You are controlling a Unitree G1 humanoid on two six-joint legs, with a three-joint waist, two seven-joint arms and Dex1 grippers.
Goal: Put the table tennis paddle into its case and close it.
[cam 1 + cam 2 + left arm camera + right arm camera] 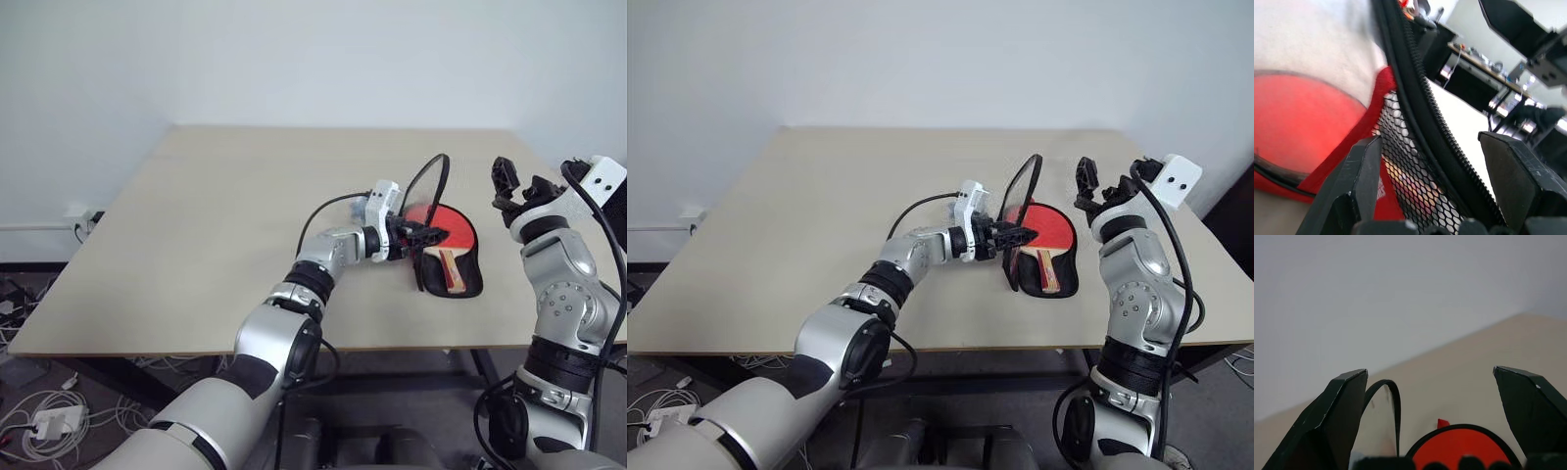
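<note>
Two risks while the case lid stands open over the paddle.
On the table (196, 225), the case (1066, 279) lies open with the paddle (1050, 227) inside; my left gripper (1017, 235) has its jaws spread around the raised flap (1022, 186), gripping nothing, so the flap could slip free or drag the case. My right gripper (1107, 189) hovers nearby, jaws spread, empty.

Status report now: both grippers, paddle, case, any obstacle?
Left gripper at raised case lid, jaws open around its edge. Right gripper open, empty, above table. Paddle lies inside case, not zipped. No obstacle.
</note>
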